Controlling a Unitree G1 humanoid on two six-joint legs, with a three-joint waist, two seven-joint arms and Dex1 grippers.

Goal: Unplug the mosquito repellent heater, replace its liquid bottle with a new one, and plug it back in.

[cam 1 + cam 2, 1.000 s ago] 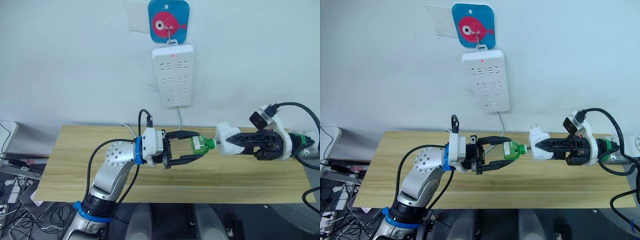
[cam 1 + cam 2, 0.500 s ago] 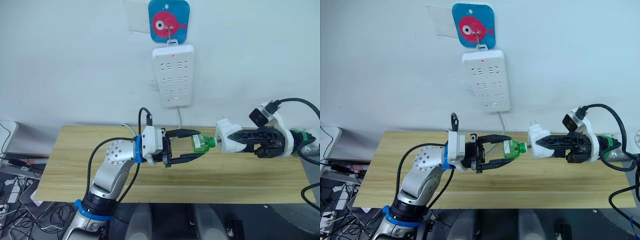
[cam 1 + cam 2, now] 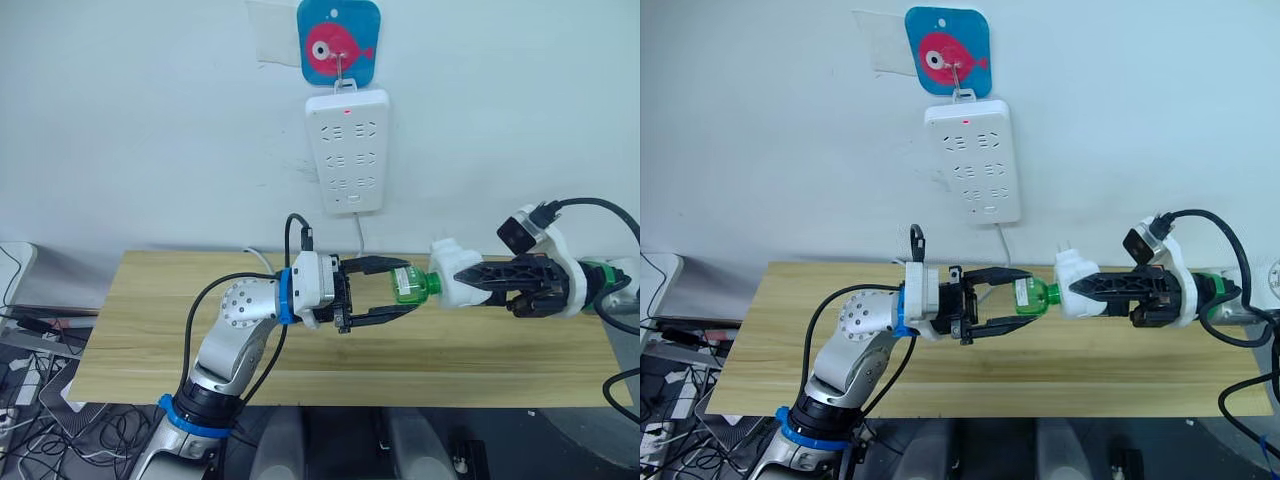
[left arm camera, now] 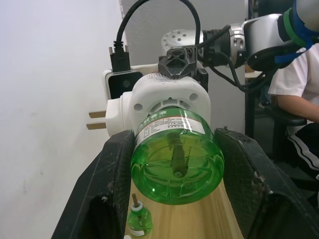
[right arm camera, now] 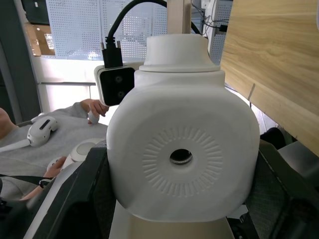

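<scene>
**Left claw is holding the green bottle**

Your left claw point(image 3: 405, 290) is closer to the right claw point(image 3: 480, 284) than it was a second ago. Its two fingers have the green bottle point(image 4: 174, 164) between them. The fingers are beside the bottle and squeezing it.

The right claw is pinching the mosquito repellent heater point(image 3: 450, 272), up off the table point(image 3: 150, 330). The bottle sticks out of the heater toward the left claw.

Below the right claw, a small bottle with a bare wick point(image 4: 138, 219) stands on the table. That looks like the old one, so the bottle in the heater is likely the new one.

You probably need to twist the bottle tight. Then the heater can go back in the power strip point(image 3: 347, 150), high above both claws.
</scene>
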